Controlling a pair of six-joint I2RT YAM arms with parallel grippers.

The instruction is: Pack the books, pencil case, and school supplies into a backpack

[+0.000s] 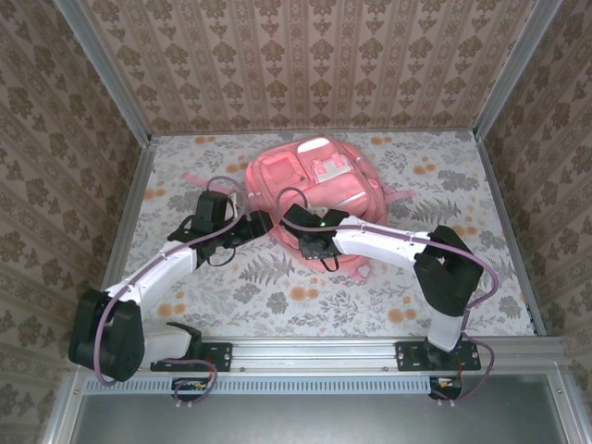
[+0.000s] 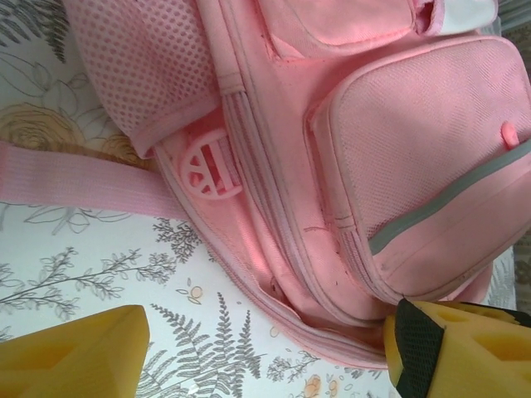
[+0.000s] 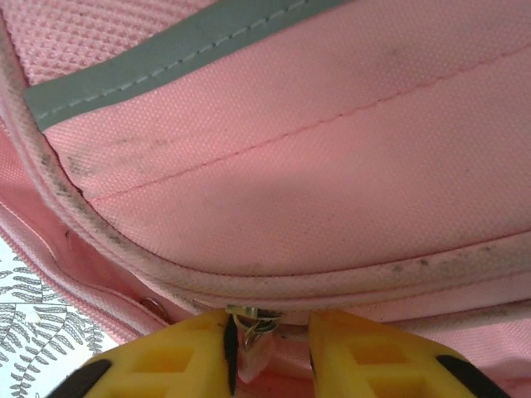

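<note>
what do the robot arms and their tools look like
Both the left arm and right arm have white links between bulky black joints, with a purplish cable looped along each. The right arm carries a small green light. The left tool and right tool have blocky yellow fingers with black pads.

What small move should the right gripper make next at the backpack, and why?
Probably close the right gripper on the zipper pull. In the right wrist view the pull hangs between its fingers at the backpack seam, with a gap on one side, so it looks not yet pinched.
</note>
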